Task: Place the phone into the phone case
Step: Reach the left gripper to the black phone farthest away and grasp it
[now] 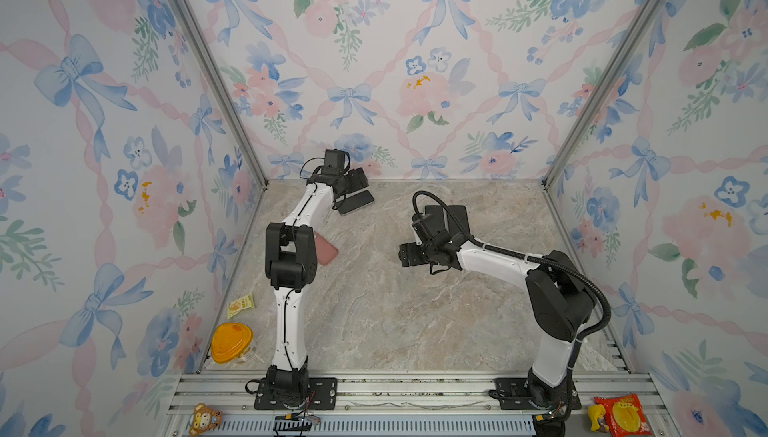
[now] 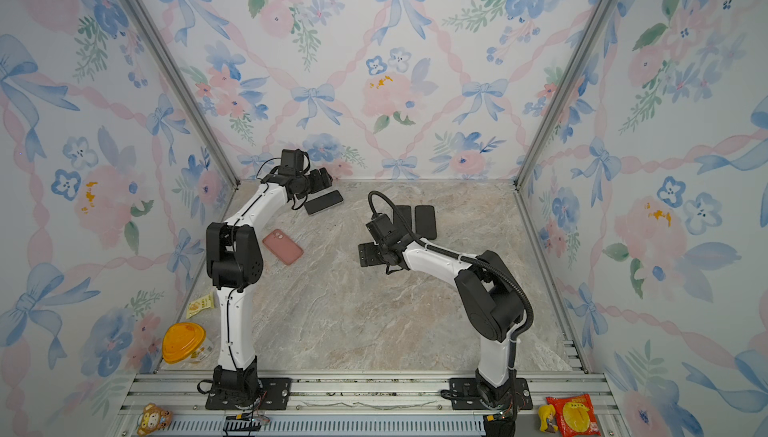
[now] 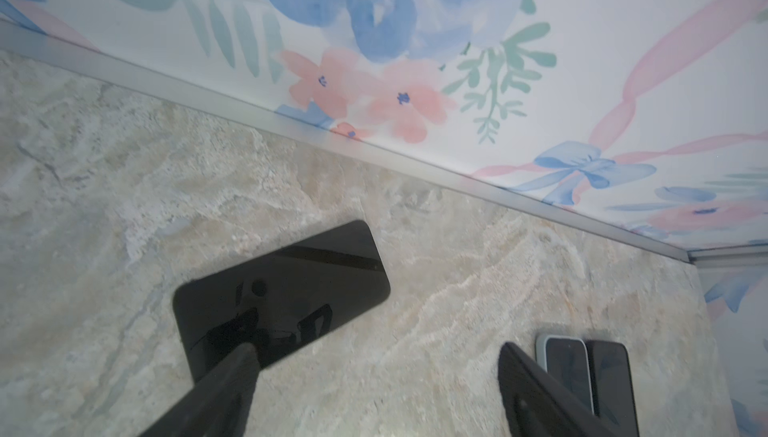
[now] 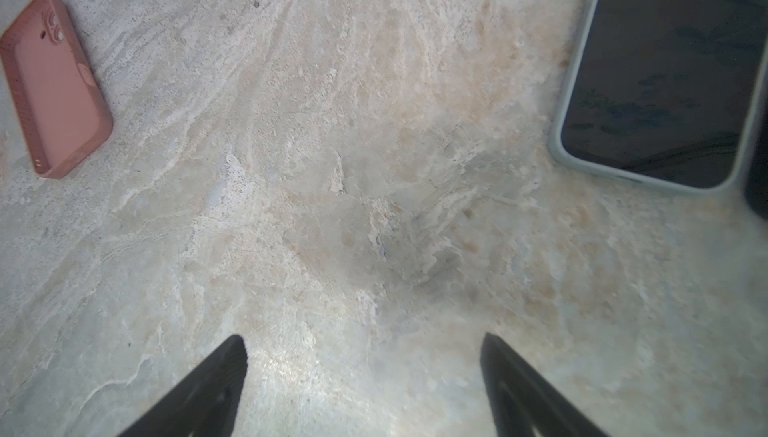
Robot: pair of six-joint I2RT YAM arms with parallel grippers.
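Now, left gripper (image 3: 376,347) and right gripper (image 4: 361,339) wide open, empty; black phone (image 3: 282,289) by the left.

My table (image 1: 374,310), back to front

A phone (image 2: 323,202) lies at the back left near the wall, close by my left gripper (image 3: 374,347). The case (image 2: 283,246) lies in front of it, beside my left arm. Two more phones (image 2: 425,221) lie side by side at the back right, behind my right gripper (image 4: 362,338). A packet (image 1: 240,305) and a tub (image 1: 231,342) sit at the front left.
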